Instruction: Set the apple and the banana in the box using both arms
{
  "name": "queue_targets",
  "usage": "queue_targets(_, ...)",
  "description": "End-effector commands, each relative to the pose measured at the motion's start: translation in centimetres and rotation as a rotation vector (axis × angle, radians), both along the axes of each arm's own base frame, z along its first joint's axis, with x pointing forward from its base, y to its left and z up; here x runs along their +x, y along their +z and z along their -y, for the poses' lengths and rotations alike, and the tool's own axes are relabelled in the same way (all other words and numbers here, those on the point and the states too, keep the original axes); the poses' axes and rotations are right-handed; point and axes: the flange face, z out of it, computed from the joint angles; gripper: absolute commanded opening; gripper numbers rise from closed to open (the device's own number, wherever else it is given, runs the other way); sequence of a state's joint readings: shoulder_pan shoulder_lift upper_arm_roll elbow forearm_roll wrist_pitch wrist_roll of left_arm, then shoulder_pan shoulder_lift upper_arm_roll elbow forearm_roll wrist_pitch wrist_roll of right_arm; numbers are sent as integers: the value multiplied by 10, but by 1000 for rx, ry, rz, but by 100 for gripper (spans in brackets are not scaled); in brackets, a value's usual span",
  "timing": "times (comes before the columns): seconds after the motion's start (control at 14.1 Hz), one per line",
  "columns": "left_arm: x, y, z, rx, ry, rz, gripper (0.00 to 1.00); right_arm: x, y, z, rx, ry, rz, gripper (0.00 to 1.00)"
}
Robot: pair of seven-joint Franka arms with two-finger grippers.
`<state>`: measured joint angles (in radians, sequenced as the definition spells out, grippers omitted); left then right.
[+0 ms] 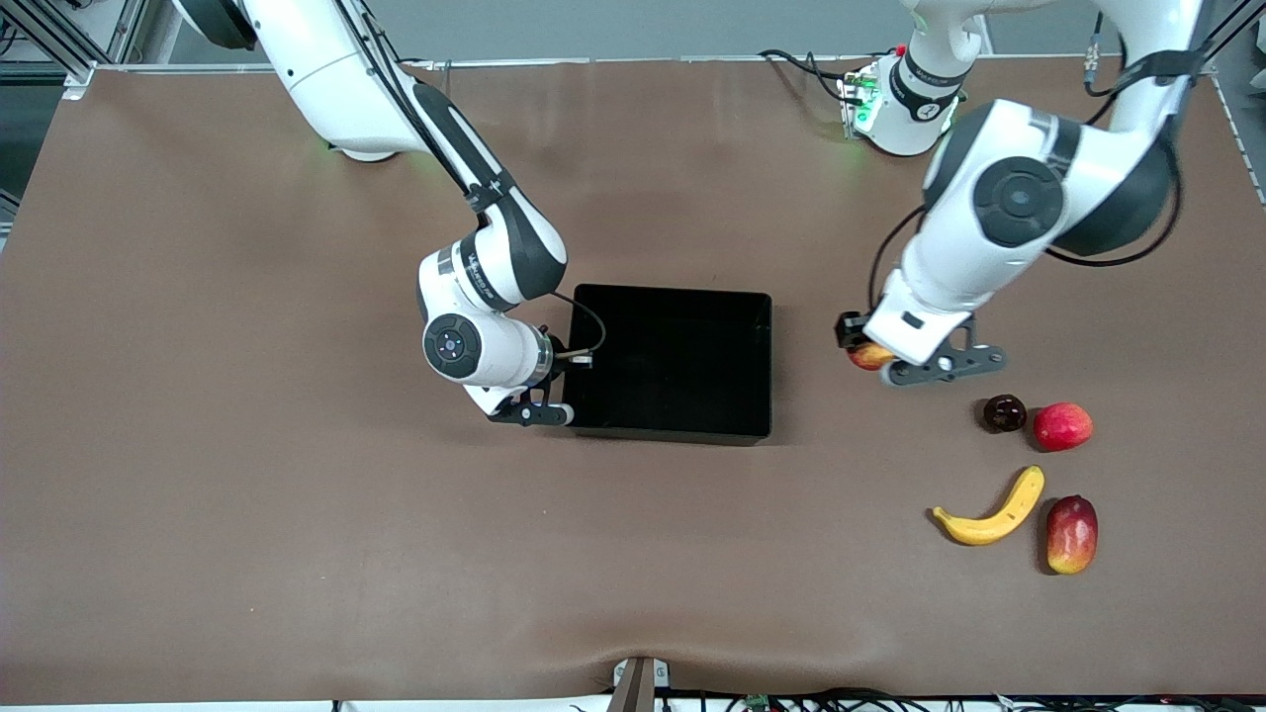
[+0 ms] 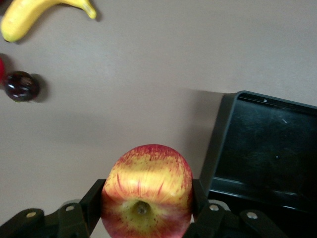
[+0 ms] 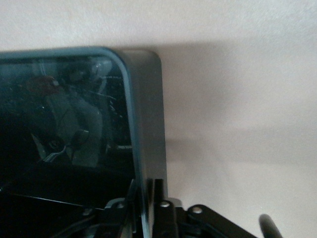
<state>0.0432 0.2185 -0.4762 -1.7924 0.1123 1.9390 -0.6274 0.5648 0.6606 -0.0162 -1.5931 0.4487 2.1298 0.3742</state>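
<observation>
Left gripper (image 2: pixel 146 210): its two black fingers (image 2: pixel 93 201) press on both sides of the apple (image 2: pixel 147 191).
Apple: red with yellow streaks, stem dimple facing the camera.
Box (image 2: pixel 267 148): black, open, one corner visible near the apple.
Banana (image 2: pixel 37 15): on the brown table (image 2: pixel 148 74).
Dark round fruit (image 2: pixel 21 86): near the banana, not touching it.

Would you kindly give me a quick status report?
Left gripper shut on apple, beside box. Right gripper shut on box wall. Banana untouched.
</observation>
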Motion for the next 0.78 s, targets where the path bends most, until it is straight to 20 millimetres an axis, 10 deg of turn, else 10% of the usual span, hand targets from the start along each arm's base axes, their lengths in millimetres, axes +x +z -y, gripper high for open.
queue_targets(0.0,-12,-21,34,-9,52,21,0,24,33,13,29,-40,3,100)
queue_targets(0.43,-43,-57,118,8,60,46,0,73,177,104,-126,25,59,100)
queue_targets(0.71,-49,-87,151,30,44,40,0,84,254,207,-133,-52,-17,100)
